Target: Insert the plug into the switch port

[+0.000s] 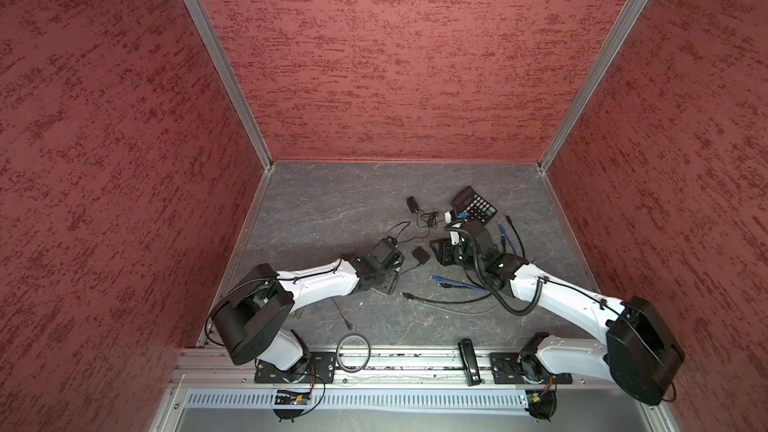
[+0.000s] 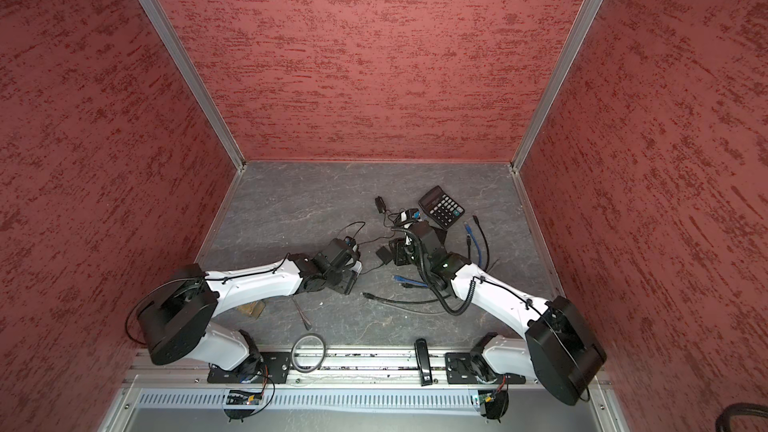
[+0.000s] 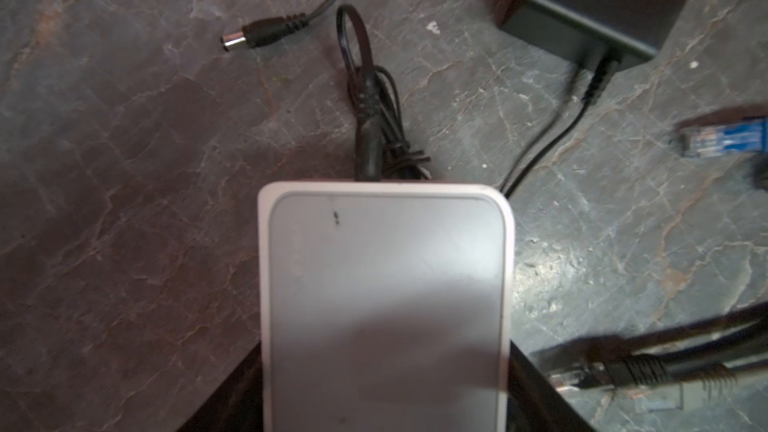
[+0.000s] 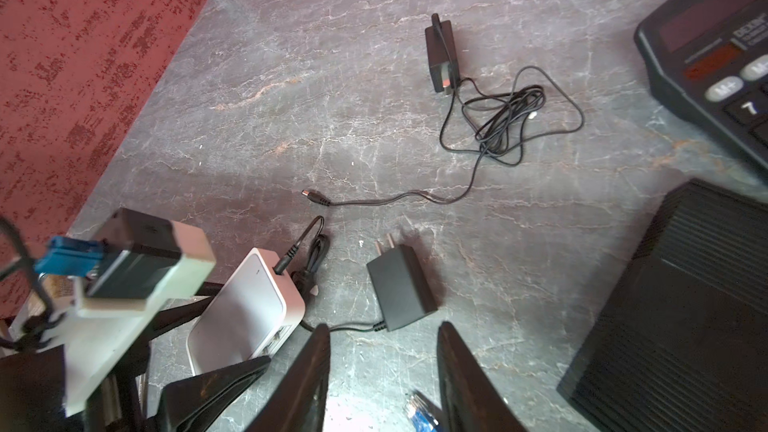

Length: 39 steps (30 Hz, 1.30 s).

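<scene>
Red speckled walls (image 4: pixel 62 76) close in a grey marbled counter (image 4: pixel 291 97). My left gripper (image 3: pixel 384 353) is clamped across the white switch (image 3: pixel 384 284), and the black plug (image 3: pixel 368 151) sits seated in the switch's end. My right gripper (image 4: pixel 384 328) stands open and empty, jaws apart well above the counter. A second barrel plug (image 4: pixel 309 195) lies loose nearby.
</scene>
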{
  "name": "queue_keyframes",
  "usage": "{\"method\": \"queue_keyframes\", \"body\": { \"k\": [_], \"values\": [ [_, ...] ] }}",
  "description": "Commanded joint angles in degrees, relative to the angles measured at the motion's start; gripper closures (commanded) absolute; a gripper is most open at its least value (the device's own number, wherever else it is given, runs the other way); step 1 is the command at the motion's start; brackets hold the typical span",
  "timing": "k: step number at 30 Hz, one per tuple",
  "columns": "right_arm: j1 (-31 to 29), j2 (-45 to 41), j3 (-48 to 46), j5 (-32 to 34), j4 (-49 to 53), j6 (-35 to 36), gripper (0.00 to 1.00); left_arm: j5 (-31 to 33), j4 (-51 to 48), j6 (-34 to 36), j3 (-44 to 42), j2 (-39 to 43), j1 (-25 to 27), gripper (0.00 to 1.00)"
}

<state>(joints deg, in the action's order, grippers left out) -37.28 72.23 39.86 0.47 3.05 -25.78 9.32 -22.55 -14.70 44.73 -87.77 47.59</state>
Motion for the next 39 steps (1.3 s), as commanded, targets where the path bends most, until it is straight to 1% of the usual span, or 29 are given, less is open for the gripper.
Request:
{"method": "queue_keyframes", "body": {
  "k": [1, 6, 10, 13, 16, 18, 23, 27, 28, 31, 35, 39],
  "values": [
    [0.5, 0.2, 1.7, 2.1, 0.6, 1.6, 0.56, 1.3, -2.0, 0.3, 2.6, -3.0, 1.0, 0.58],
    [0.9, 0.5, 1.2, 1.8, -0.6, 1.6, 0.54, 2.9, -3.4, 0.4, 4.5, -6.9, 2.4, 0.58],
    [1.4, 0.6, 1.0, 1.1, -2.1, 2.1, 0.48, 3.6, -3.3, 0.7, 6.2, -9.4, 2.7, 0.57],
    [2.6, 0.2, 1.0, 2.1, -3.2, 2.9, 0.45, 4.4, -3.1, 2.0, 8.0, -11.2, 2.5, 0.52],
    [3.7, -0.9, -0.2, 2.5, -6.8, 5.8, 0.41, 4.3, -2.8, 3.6, 9.5, -12.8, 2.6, 0.47],
    [4.2, -1.6, -1.0, 2.7, -9.1, 9.1, 0.4, 4.1, -3.1, 4.1, 10.0, -13.4, 2.5, 0.42],
    [4.2, -4.0, -4.9, 4.0, -15.9, 20.5, 0.39, 2.5, -1.8, 3.7, 8.4, -12.2, 2.2, 0.3],
    [4.3, -5.9, -6.9, 0.3, -17.7, 28.7, 0.39, 1.5, 0.4, 3.2, 6.2, -9.6, 1.8, 0.17],
    [4.3, -6.2, -7.2, -0.1, -18.0, 29.7, 0.4, 1.4, 1.1, 3.0, 5.7, -8.9, 1.7, 0.15],
    [4.2, -6.5, -6.1, -0.9, -16.0, 33.1, 0.41, 0.7, 3.0, 3.1, 4.4, -6.7, 1.5, 0.08],
    [4.2, -4.4, -1.6, -3.1, -7.8, 35.9, 0.41, -0.4, 5.3, 3.3, 3.0, -3.9, 0.5, 0.0],
    [4.2, -2.7, 1.1, -6.7, -2.3, 37.4, 0.43, -1.0, 7.7, 3.0, 1.1, -0.3, -1.2, 0.0]
  ]
}}
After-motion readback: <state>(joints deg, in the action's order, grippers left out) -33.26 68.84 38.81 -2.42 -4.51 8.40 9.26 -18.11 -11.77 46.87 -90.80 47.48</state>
